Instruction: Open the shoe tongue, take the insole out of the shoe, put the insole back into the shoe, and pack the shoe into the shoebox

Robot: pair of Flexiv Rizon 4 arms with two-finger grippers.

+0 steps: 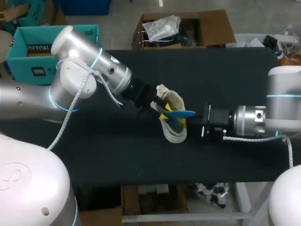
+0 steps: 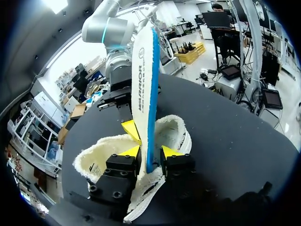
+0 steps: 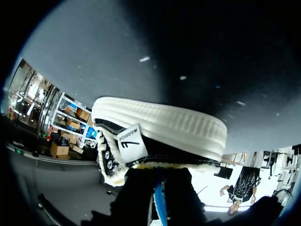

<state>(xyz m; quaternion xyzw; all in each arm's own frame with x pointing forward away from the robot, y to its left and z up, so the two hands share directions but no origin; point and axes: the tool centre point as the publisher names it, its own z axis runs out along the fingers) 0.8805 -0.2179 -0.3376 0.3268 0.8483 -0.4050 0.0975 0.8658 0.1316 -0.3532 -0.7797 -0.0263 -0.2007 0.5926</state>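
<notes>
1. Your shoe (image 1: 175, 133) lies near the middle of the black counter (image 1: 216, 75), between your two arms. Its cream, fleecy opening is turned up towards the head camera.
2. The insole (image 1: 181, 114), white on its face and blue along its edge, is partly out of the shoe. In the left wrist view it stands on edge, rising out of the fleecy lining and well above the shoe.
3. Your left tool (image 1: 160, 111) comes in from the left and sits right over the shoe's opening. In its own wrist view the two yellow tips stand spread, one on each side of the insole (image 2: 143, 70). One tip sits against the white face. A narrow dark gap shows between the blue edge and the other tip, so the left tool (image 2: 149, 151) is not pinching it.
4. Your right tool (image 1: 196, 115) comes in from the right, level with the shoe, and grips the insole. The left wrist view shows one of its yellow tips pressed on the white face, just ahead of the left tool. The other tip is hidden behind the insole.
5. In the right wrist view the blue edge of the insole (image 3: 158, 207) runs between the right tool's dark fingers (image 3: 181, 197). Straight ahead of them is the shoe (image 3: 160, 125), showing its ribbed white sole band and a black side with a label.
</notes>
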